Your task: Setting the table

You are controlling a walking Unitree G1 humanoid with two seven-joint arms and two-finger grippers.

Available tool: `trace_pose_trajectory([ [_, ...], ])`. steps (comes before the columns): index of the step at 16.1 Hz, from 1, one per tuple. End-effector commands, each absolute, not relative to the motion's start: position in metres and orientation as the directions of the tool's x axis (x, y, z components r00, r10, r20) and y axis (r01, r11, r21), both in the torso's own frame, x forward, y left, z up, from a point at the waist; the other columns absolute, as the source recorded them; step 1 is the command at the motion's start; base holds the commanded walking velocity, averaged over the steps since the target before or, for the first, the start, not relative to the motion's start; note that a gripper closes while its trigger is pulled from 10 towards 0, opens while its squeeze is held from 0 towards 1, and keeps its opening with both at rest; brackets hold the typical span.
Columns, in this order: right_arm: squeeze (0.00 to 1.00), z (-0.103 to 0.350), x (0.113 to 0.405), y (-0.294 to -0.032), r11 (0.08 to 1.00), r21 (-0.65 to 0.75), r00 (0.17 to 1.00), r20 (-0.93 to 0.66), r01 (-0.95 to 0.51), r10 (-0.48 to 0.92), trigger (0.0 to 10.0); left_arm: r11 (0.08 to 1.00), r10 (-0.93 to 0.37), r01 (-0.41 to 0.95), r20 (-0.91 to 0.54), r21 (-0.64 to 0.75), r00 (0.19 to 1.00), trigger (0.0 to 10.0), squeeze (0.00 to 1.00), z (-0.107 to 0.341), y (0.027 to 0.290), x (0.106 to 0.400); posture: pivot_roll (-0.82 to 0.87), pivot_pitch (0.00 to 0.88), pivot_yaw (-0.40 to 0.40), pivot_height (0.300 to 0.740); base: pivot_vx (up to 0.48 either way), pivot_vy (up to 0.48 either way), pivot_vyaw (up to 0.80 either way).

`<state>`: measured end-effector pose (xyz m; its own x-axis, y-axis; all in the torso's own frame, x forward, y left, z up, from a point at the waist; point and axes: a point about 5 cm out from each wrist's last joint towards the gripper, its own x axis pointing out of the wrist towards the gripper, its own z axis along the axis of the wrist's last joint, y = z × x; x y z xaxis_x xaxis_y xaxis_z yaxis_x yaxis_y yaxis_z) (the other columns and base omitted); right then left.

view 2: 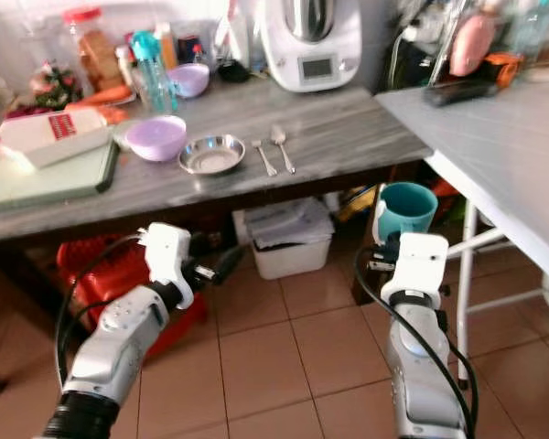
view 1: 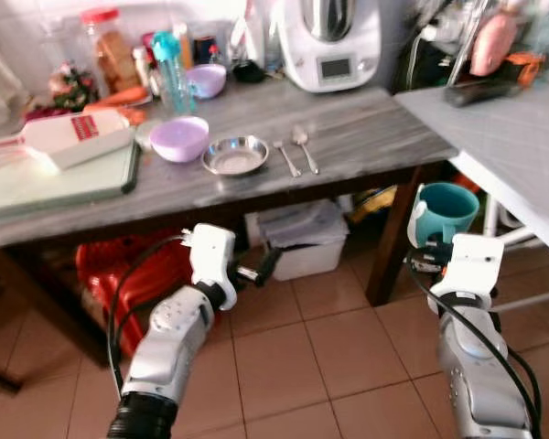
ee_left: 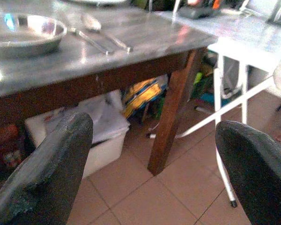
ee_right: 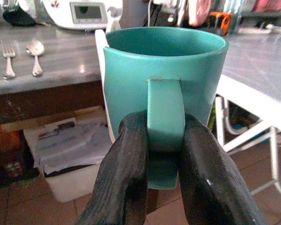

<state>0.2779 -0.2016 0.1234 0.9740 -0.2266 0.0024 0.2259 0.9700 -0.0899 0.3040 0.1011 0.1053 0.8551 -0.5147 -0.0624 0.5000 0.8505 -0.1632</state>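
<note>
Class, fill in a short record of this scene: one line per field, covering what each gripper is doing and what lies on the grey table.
Right gripper: shut on the handle of the teal ceramic mug, held upright above table height
Left gripper: open, empty, in front of the table, above its height
Grey stone-look table: round steel dish, metal fork, metal spoon, lilac plastic bowl
Floor: tan tiles

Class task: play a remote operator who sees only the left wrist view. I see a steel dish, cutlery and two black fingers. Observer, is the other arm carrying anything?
Observer: Yes. The right end effector is shut on the handle of a teal mug, held upright.

Operator: Is the mug over the table yet?

Observer: No. It hangs beside the wooden table's right end, above the height of the top.

Operator: What lies left of the steel dish?

Observer: A lilac bowl stands just beside the steel dish.

Operator: And my own arm?

Observer: The left end effector is open, before the table, a little above the height of its top.
</note>
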Motion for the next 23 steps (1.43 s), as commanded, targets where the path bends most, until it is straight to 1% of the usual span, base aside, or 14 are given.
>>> trace_pose_trajectory([
  [1, 0.00, 0.1327, 0.2812, -0.1936, 0.977, -0.078, 0.980, 0.042, 0.198, -0.196, 10.0, 0.868, -0.488, 0.479, -0.044, -0.133, 0.872, 10.0, 0.00, 0.1108, 0.1105, 0.3067, -0.04, 0.000, 0.047, 0.740, 0.000, 0.000, 0.00],
  [4, 0.00, 0.1331, 0.2811, -0.1925, 0.979, -0.076, 0.981, 0.045, 0.192, -0.189, 10.0, 0.868, -0.485, 0.475, -0.037, -0.147, 0.874, 10.0, 0.00, 0.1121, 0.1124, 0.3074, -0.04, 0.000, 0.047, 0.740, 0.000, 0.000, 0.00],
  [7, 0.00, 0.1331, 0.2804, -0.1920, 0.979, -0.075, 0.982, 0.048, 0.188, -0.184, 10.0, 0.857, -0.496, 0.486, -0.016, -0.170, 0.868, 10.0, 0.00, 0.1152, 0.1127, 0.3073, -0.04, 0.000, 0.047, 0.740, 0.000, 0.000, 0.46],
  [10, 0.00, 0.1341, 0.2818, -0.1916, 0.980, -0.075, 0.982, 0.052, 0.184, -0.180, 10.0, 0.849, -0.509, 0.499, -0.011, -0.174, 0.861, 10.0, 0.00, 0.1156, 0.1109, 0.3067, -0.04, 0.000, 0.047, 0.740, 0.000, 0.000, 0.00],
  [23, 0.00, 0.1361, 0.2812, -0.1904, 0.982, -0.081, 0.984, 0.066, 0.173, -0.168, 10.0, 0.829, -0.535, 0.524, -0.006, -0.195, 0.845, 10.0, 0.00, 0.1173, 0.1065, 0.3040, -0.04, 0.000, 0.045, 0.740, 0.289, 0.000, 0.00],
])
